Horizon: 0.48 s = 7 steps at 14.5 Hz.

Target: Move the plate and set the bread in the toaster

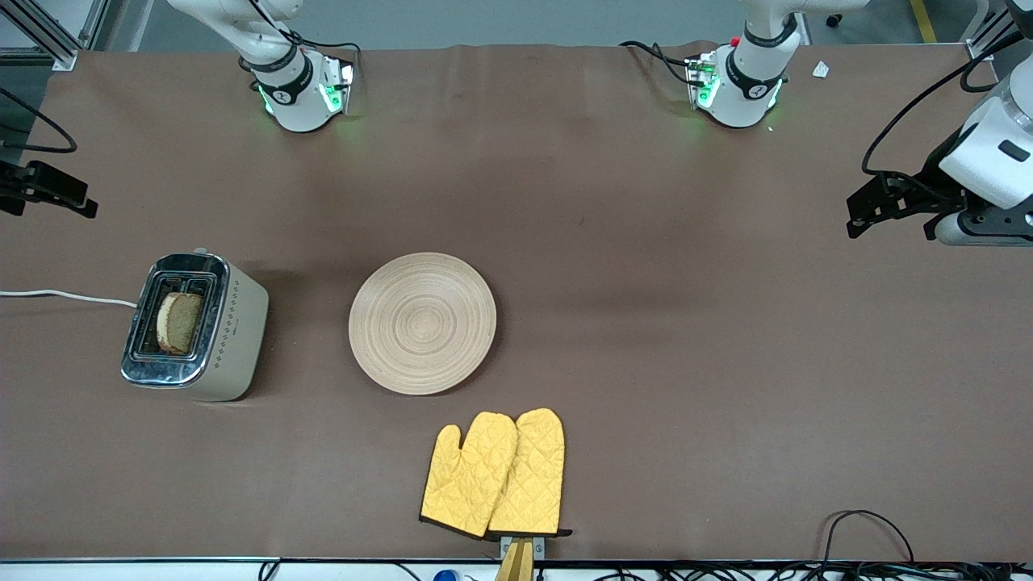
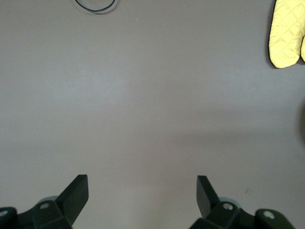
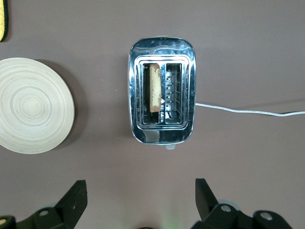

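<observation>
On the desk, left end effector (image 2: 142, 191): spread wide, holding nothing, touching nothing; it hangs over bare desk (image 1: 726, 323) at the left arm's end, fingers (image 2: 76, 193) pointing down.
Left arm pose: wrist raised at the edge of the front view, well apart from the task's things; it waits.
Right end effector (image 3: 139, 195): spread wide, empty, in contact with nothing; in its wrist view it hangs over the desk just beside the toaster.
Right end effector in the front view: only a dark part at the picture's edge (image 1: 48, 194) at the right arm's end of the desk.
Toaster (image 1: 196, 325): stands upright toward the right arm's end, chrome top up, white cord (image 1: 64, 296) running off toward the desk edge.
Toaster contents: bread (image 1: 179, 322) stands on edge in one of the two slots, the one on the plate's side; the second slot holds nothing.
Plate (image 1: 422, 323): lies flat near the middle of the desk, beside the toaster but apart from it, nothing on it.
Oven mitts (image 1: 496, 474): yellow pair lying overlapped, nearer to the front camera than the plate, close to it but not touching.
</observation>
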Available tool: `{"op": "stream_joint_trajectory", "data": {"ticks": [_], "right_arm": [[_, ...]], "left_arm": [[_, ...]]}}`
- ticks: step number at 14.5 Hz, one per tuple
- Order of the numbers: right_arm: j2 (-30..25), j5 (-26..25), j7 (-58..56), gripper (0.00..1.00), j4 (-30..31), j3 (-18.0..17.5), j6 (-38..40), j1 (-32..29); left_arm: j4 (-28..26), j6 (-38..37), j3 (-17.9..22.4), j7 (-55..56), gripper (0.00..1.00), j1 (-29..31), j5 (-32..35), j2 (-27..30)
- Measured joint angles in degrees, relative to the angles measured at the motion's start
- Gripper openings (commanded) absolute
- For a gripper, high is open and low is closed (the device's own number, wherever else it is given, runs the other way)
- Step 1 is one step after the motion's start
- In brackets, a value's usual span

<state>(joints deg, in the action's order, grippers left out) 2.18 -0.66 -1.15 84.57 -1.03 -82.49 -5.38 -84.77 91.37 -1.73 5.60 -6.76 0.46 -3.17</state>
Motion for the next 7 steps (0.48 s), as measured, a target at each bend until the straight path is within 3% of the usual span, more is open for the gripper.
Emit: {"op": "stream_joint_trajectory", "data": {"ticks": [7], "right_arm": [[0.1,-0.6,3.8,1.0,0.1,0.2,0.1,2.6]], "left_arm": [[0.6,0.1,0.3,0.0,1.0,0.1,0.0,-0.1]]}}
